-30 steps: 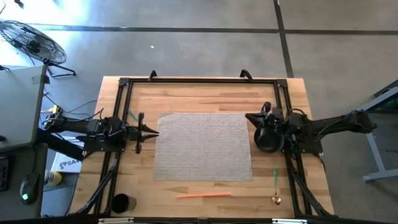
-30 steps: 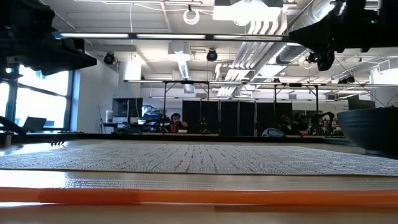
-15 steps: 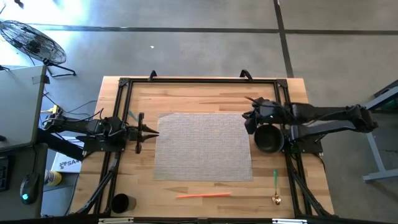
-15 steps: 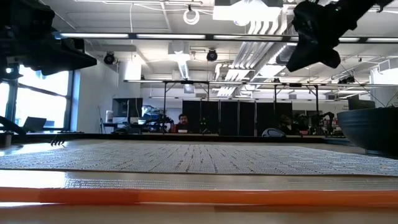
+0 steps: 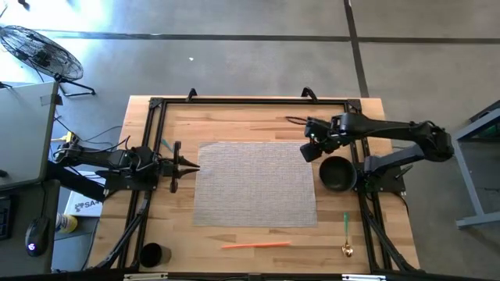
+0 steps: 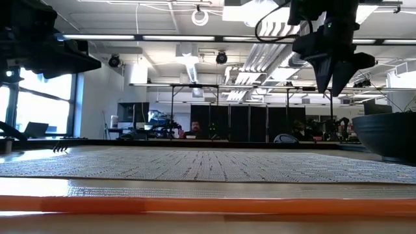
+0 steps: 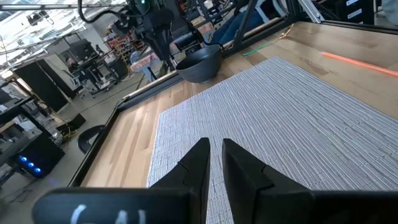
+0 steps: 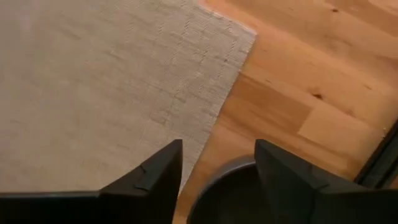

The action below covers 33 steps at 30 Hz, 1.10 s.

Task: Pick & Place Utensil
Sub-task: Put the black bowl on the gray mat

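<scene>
Wooden table (image 5: 234,117) with a black frame carries a woven mat (image 5: 254,183) at its middle, and the utensils, but for a fork by the left gripper, lie along the near edge, clear of the mat. A spoon (image 5: 346,234) with a green handle sits by the near right corner; an orange straw-like stick (image 5: 256,244) lies along the near edge, just off the mat. Which of them the task means cannot be told. A dark bowl (image 5: 337,173) stands at the mat's right edge, between the spoon and the right gripper (image 5: 310,148), and a dark cup (image 5: 151,254) stands by the near left corner.

That gripper hangs above the mat's far right corner, just beside the bowl, fingers spread and holding nothing; its wrist view shows the bowl's rim right under them. The left gripper (image 5: 187,165) waits at the mat's left edge, fingers nearly together, empty.

Likely trouble: the right arm is coming down at the bowl, and a low swing could knock or drag it. The utensils lie flat on bare wood, so a shallow pinch might slip or skid them toward the edge.
</scene>
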Available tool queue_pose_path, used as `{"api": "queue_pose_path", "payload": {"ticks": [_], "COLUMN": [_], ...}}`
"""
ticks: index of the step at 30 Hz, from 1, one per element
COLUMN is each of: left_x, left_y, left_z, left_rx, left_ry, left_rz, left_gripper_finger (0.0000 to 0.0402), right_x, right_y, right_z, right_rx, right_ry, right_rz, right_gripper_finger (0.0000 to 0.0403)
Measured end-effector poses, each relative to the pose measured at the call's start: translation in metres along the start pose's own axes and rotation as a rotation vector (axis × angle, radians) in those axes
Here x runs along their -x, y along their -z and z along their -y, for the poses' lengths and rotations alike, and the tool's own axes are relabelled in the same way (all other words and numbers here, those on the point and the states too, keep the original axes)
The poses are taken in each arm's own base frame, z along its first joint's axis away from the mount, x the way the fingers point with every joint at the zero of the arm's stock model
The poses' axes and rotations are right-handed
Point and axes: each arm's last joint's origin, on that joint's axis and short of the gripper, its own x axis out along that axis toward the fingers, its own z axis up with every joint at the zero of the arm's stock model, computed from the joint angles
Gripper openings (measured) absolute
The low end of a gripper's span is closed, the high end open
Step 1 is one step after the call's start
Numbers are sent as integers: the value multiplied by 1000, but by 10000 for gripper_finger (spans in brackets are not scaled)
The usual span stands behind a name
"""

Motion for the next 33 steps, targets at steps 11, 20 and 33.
{"api": "queue_pose_path", "payload": {"ticks": [11,20,33], "left_x": [0,0,0], "left_y": [0,0,0], "left_z": [0,0,0], "left_rx": [0,0,0], "left_ry": [0,0,0], "left_rz": [0,0,0], "left_gripper_finger": [40,40,40], "right_x": [-12,-11,-50], "right_y": [28,62,79], "right_z": [-16,-31,-25], "right_rx": [-38,-66,-137], "right_ry": [125,117,92], "right_rz": [-131,-169,-169], "right_gripper_finger": [215,215,194]}}
